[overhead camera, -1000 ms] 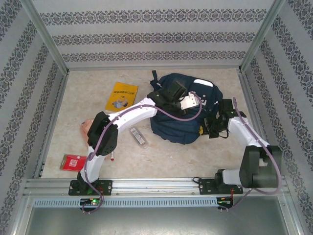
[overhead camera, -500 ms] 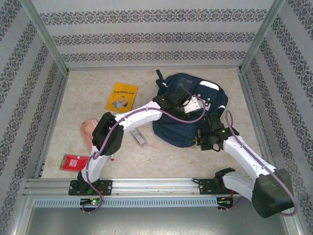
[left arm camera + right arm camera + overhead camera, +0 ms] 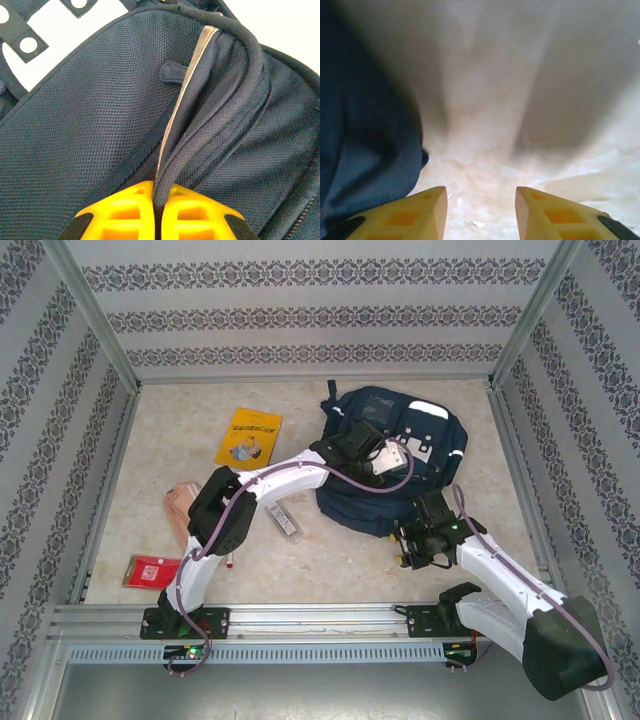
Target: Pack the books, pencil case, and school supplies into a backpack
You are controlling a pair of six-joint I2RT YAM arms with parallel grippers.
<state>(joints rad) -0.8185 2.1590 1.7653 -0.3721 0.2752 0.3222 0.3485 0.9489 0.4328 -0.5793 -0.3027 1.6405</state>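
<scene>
Navy backpack [image 3: 350,502] partly under left gripper [image 3: 159,189], peach wood pieces [image 3: 178,502] half hidden

Backpack [image 3: 345,502] right-centre on bench [image 3: 330,580]. Book [image 3: 249,437] left of it, toward the rear. Pencil case [image 3: 283,521] in front of book, near backpack. Wood pieces [image 3: 178,502] further left; packet [image 3: 152,571] front-left, in front of them.

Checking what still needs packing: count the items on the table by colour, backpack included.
Yellow: 1, book
Navy: 1, backpack
Clear: 1, pencil case
Peach: 1, pile of wood pieces
Red: 2, packet and marker tip, the rest of the marker hidden
Total: 6
</scene>
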